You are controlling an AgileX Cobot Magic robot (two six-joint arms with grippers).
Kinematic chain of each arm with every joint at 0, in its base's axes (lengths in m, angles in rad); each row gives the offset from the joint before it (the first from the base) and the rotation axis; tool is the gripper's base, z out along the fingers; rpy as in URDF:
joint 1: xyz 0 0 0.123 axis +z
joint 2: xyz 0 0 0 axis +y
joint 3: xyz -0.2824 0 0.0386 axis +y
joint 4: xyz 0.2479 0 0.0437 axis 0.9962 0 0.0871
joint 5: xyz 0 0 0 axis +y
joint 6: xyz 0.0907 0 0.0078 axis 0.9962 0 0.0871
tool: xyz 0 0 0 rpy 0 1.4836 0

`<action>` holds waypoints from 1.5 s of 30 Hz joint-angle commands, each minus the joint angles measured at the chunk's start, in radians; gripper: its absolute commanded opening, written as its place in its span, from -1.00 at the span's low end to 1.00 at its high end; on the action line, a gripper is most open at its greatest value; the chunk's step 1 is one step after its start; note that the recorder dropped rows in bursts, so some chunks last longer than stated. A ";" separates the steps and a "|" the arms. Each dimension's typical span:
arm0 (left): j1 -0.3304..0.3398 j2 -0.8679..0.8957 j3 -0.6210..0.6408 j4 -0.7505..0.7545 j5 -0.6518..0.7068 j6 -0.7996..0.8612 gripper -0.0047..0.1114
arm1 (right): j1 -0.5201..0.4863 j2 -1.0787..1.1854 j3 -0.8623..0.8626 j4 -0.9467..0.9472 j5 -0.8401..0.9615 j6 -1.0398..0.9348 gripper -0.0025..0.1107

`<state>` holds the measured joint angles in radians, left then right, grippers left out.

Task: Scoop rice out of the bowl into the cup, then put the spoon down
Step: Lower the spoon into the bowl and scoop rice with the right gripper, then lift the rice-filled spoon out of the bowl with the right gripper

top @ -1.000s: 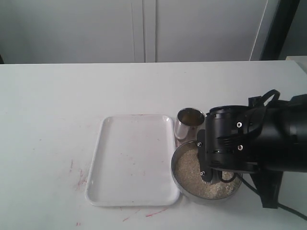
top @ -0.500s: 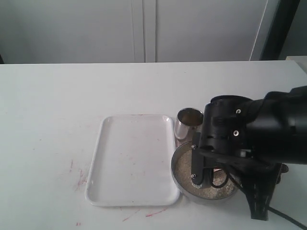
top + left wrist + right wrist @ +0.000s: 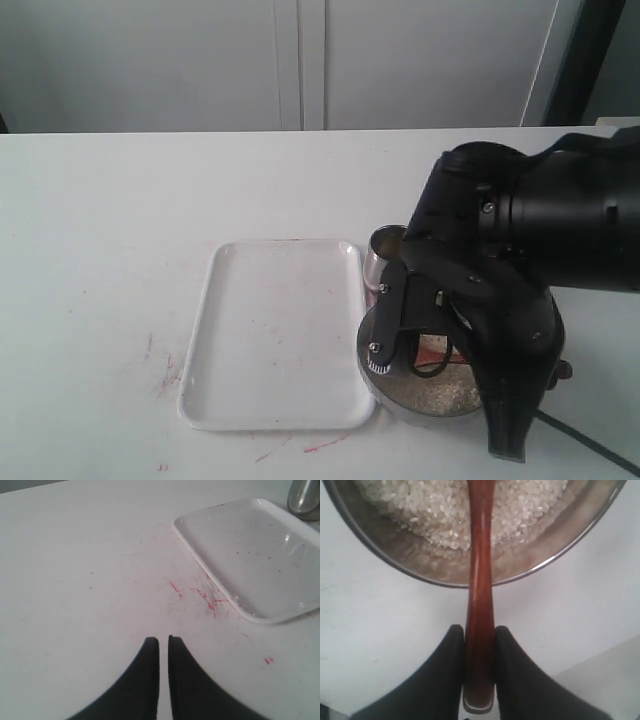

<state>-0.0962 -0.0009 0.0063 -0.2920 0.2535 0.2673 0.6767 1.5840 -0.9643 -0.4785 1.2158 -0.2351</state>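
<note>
My right gripper (image 3: 480, 629) is shut on the handle of the dark reddish-brown wooden spoon (image 3: 480, 575). The handle reaches over the rim of the steel bowl (image 3: 415, 562) into the rice (image 3: 430, 510); the spoon's head is out of frame. In the exterior view the black right arm (image 3: 500, 250) hangs over the bowl (image 3: 415, 402) and hides most of it. The cup (image 3: 384, 252) stands just behind the bowl, half hidden by the arm. My left gripper (image 3: 163, 640) is shut on nothing, above bare table; the cup (image 3: 305, 495) shows at that view's corner.
A white rectangular tray (image 3: 280, 330) lies directly left of the bowl and cup, seen also as the tray (image 3: 250, 555) in the left wrist view. Red marks stain the table (image 3: 165, 375) by the tray's near left corner.
The right arm has swung left over the bowl, now covering most of the bowl and part of the cup. Tray, bowl and cup have stayed put.
</note>
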 commanded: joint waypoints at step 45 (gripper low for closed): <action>-0.007 0.001 -0.006 -0.007 0.001 -0.002 -0.67 | -0.249 -0.451 0.227 0.325 -0.080 0.318 -0.96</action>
<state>-0.0962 -0.0009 0.0063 -0.2920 0.2535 0.2673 0.4358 1.1405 -0.7229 -0.1623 1.1158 0.0106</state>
